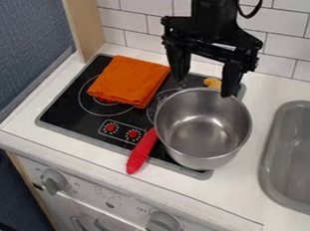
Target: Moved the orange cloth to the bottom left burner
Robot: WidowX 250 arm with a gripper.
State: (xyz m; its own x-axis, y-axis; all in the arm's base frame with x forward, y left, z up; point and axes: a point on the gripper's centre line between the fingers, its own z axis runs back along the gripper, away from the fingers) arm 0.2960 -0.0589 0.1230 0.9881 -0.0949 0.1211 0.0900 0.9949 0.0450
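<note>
My gripper (204, 86) hangs from the top edge over the back right of the stove, its two fingers wide apart and pointing down. The right fingertip is by the far rim of the metal pot. The folded orange cloth (130, 80) lies flat on the black stove top (65, 107), left of the gripper and apart from it. It covers the back right part of the left burner ring (87, 105), whose front left arc shows.
A steel pot (202, 129) with a red handle (142, 151) stands on the stove's right side. Behind it lies a small yellow object (212, 82). Red knobs (110, 126) sit at the stove's front. A grey sink (297, 152) is at the right; a tiled wall (130, 19) rises behind.
</note>
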